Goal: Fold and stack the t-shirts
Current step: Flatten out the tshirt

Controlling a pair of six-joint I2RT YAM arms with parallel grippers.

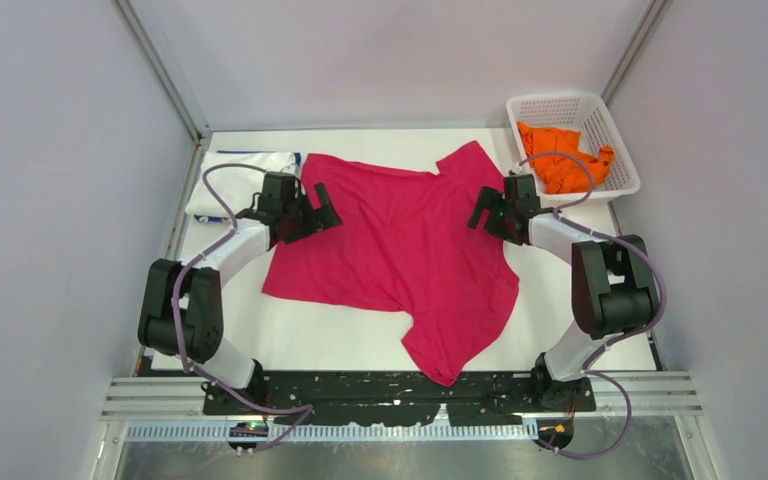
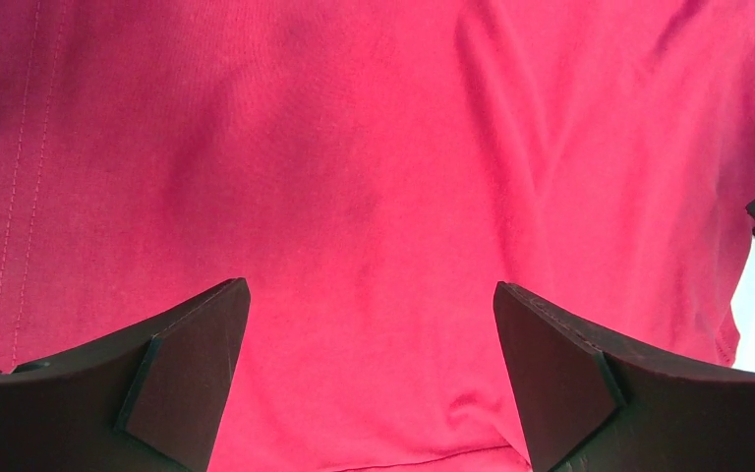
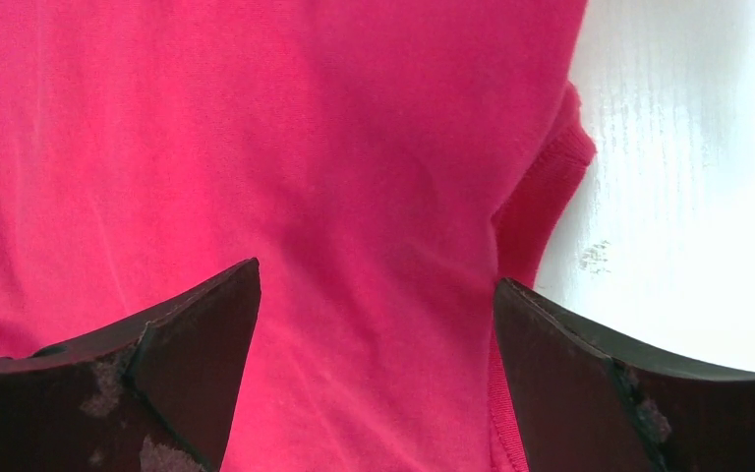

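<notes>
left hand (image 1: 326, 214) and right hand (image 1: 481, 214) are wide open, holding nothing; the magenta t-shirt (image 1: 400, 245) lies spread under and between them. beyond the right hand, the basket (image 1: 550, 98) holds an orange t-shirt (image 1: 558, 165).

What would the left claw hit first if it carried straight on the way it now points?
The magenta-pink t-shirt: its cloth fills the wrist view ahead of the open left claw, with nothing between. How far off it lies is unclear.
</notes>
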